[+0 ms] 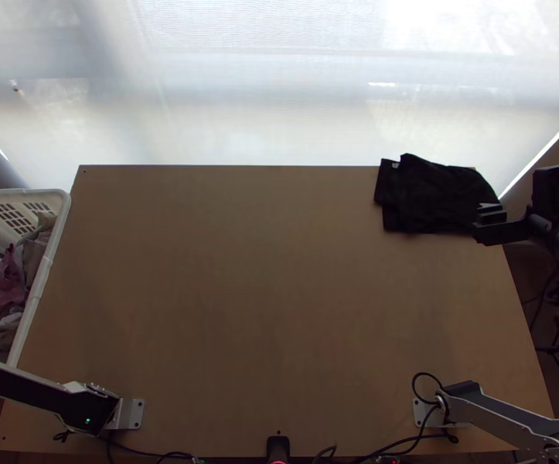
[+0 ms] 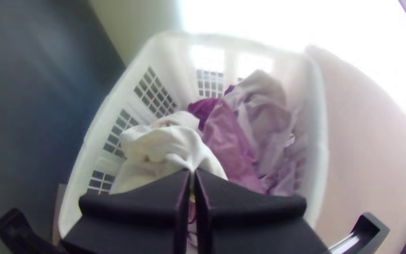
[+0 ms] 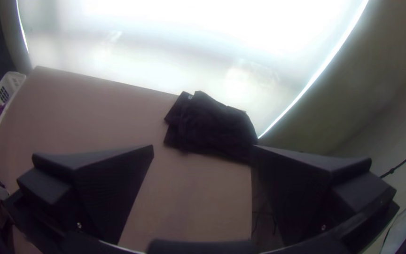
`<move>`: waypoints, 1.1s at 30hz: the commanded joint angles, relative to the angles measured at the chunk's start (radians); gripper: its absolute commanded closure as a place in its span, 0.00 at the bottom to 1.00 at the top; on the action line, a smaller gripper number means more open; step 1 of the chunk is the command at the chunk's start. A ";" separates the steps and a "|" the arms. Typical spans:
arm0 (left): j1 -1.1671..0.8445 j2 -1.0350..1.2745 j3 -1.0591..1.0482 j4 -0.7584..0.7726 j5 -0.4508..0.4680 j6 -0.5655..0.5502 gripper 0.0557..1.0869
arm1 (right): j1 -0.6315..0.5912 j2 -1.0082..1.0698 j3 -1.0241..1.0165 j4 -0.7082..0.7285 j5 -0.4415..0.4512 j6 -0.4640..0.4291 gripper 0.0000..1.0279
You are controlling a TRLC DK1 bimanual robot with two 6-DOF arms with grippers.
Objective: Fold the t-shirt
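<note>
While the folded black fabric t-shirt (image 1: 437, 197) lay at the light wooden desk's (image 1: 279, 294) far-right corner, likely parked for working room, the left gripper (image 2: 192, 171) had jaws closed on crumpled white cloth (image 2: 170, 146) at the white plastic basket (image 2: 319, 113), presumably to lift it; the right gripper's (image 3: 203, 147) jaws gaped.

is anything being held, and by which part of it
The left gripper holds a white cloth by a bunched fold, exact part unclear; the right gripper, open, holds nothing.

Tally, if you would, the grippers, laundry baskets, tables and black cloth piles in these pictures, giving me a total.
Left gripper and right gripper: 2
Laundry basket: 1
Wooden table: 1
Black cloth pile: 1
Total: 5
</note>
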 commanded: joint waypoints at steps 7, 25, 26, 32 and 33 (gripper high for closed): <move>-0.239 -0.563 -0.018 -0.435 0.188 -0.014 0.95 | -0.004 -0.002 -0.041 -0.001 -0.011 0.003 0.06; -1.785 -0.789 0.081 -0.469 -0.128 -0.454 0.94 | -0.084 -0.185 -0.411 0.002 -0.011 -0.003 0.05; -1.851 -0.774 0.080 -0.446 -0.131 -0.468 0.94 | -0.099 -0.205 -0.445 0.002 -0.011 -0.003 0.05; -2.205 -0.588 0.117 -0.323 -0.200 -0.466 0.94 | -0.236 -0.344 -0.635 0.002 -0.008 -0.031 0.05; -2.247 -0.554 0.117 -0.292 -0.200 -0.463 0.94 | -0.271 -0.367 -0.659 0.002 -0.010 -0.046 0.05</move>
